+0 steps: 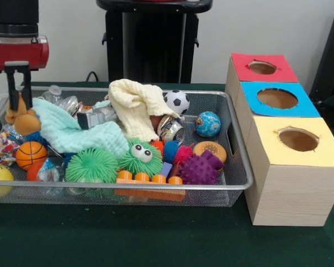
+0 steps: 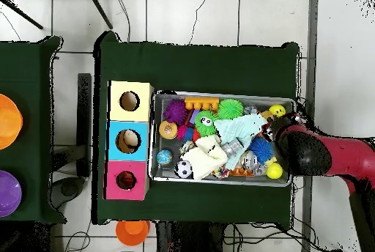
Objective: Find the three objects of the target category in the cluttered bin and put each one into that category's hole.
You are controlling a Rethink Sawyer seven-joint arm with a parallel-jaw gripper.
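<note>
The wire mesh bin [image 1: 156, 188] lies on the green table and is full of toys; it also shows in the overhead view [image 2: 220, 182]. My gripper [image 1: 19, 105] is at the bin's left end in the front view, shut on the tan-brown plush animal [image 1: 23, 121] by its head. In the overhead view the red arm [image 2: 322, 152] covers the gripper at the bin's right end. The red-topped hole [image 1: 262, 67] is the farthest box top at the right; in the overhead view [image 2: 126, 180] it is left of the bin. I cannot pick out the tiger or the duck.
Blue-topped hole [image 1: 277, 98] and yellow-topped hole [image 1: 298, 139] sit beside the red one. The bin holds a mint cloth [image 1: 72, 130], a cream cloth [image 1: 134, 108], a green fuzzy ball with eyes [image 1: 140, 157], a purple spiky ball [image 1: 200, 169], a soccer ball [image 1: 178, 101] and a small basketball [image 1: 30, 154].
</note>
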